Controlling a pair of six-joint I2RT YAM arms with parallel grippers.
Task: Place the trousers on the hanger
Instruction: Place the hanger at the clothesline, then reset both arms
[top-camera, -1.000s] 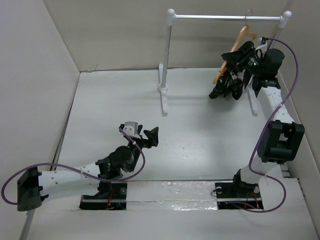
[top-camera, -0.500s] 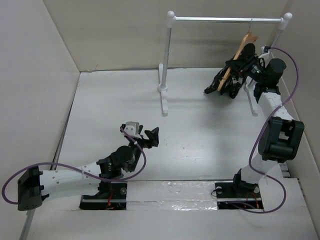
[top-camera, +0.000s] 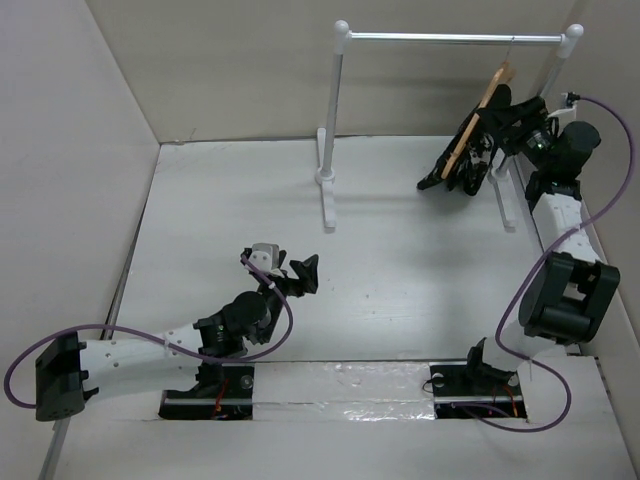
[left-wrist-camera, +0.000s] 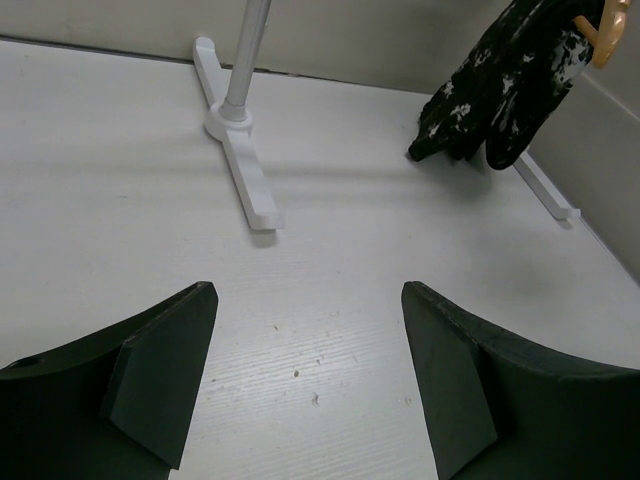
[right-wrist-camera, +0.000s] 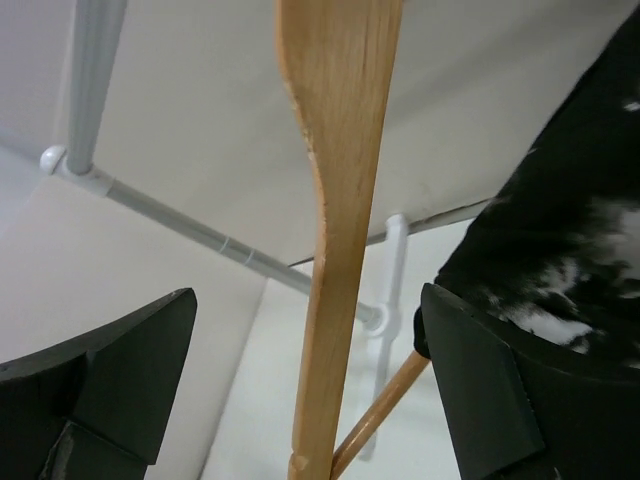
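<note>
The hanger (top-camera: 488, 100) hangs tilted just under the right end of the rack's (top-camera: 340, 110) silver rail. Its thin hook sits on the rail. The trousers (top-camera: 462, 165) are bunched on the hanger, a black, white-splattered mass falling from its lower part toward the counter (top-camera: 400, 250), beside the rack's right foot. I cannot tell whether their lowest fold touches the counter.

The right fingers (right-wrist-camera: 490, 400) are spread wide on either side of the hanger's wooden arm. In the right wrist view the wood runs up the middle of the gap with clear space to each finger, so they are not gripping it. The trousers fill the upper right corner of that view, just past the right-hand finger.

The left fingers (left-wrist-camera: 150, 380) are spread wide too, with nothing between them. They are well above the counter's near middle, well apart from the trousers, and point toward the rack's left foot (left-wrist-camera: 240, 170).
</note>
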